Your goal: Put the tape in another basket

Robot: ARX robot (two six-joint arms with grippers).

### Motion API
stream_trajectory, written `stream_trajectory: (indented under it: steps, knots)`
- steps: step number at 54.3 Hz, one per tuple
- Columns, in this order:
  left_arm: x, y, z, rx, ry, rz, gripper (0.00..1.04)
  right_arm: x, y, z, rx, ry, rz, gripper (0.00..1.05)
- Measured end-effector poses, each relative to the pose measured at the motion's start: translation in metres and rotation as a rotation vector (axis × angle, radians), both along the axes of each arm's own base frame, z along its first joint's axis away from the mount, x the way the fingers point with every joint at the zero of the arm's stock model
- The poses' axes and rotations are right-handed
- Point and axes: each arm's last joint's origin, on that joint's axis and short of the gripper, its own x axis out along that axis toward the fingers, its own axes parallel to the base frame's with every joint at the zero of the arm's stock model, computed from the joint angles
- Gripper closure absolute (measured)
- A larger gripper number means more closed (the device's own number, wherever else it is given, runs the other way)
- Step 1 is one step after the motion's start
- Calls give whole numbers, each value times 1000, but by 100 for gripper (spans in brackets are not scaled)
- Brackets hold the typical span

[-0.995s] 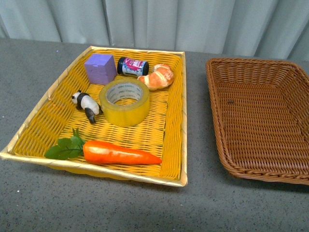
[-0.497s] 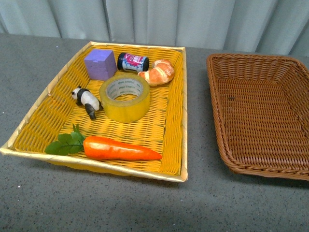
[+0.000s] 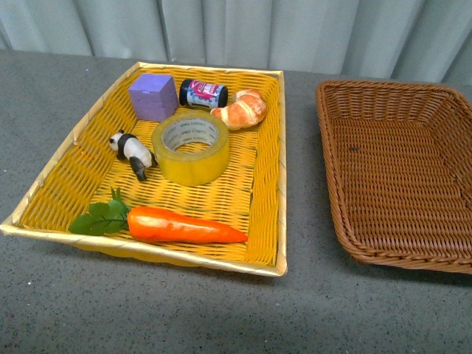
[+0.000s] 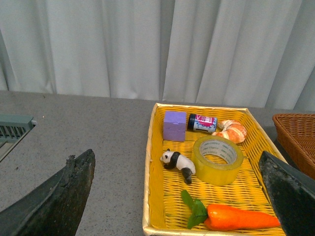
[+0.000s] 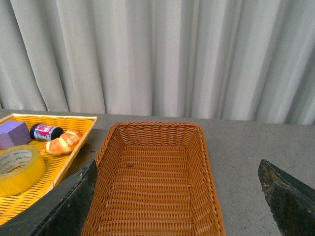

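Note:
The yellow tape roll lies flat in the middle of the bright yellow woven basket; it also shows in the left wrist view and the right wrist view. The dark brown wicker basket stands to the right, with nothing in it. Neither arm shows in the front view. My left gripper is open, held high and back from the yellow basket. My right gripper is open, held high and back from the brown basket.
In the yellow basket with the tape are a purple cube, a small dark jar, a croissant, a panda figure and a carrot with green leaves. Grey tabletop and a pale curtain behind.
The front view shifted slightly between the earliest frame and half a second ago; the objects keep their places in the baskets.

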Motion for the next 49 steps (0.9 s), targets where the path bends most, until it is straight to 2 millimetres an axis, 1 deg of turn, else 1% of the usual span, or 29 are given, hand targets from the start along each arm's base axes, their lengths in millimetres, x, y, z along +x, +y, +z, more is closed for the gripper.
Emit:
stream_trajectory:
  steps: [49]
  knots:
    - [0, 0, 0, 0, 0, 0, 6, 0, 0, 0, 0, 0, 0, 9]
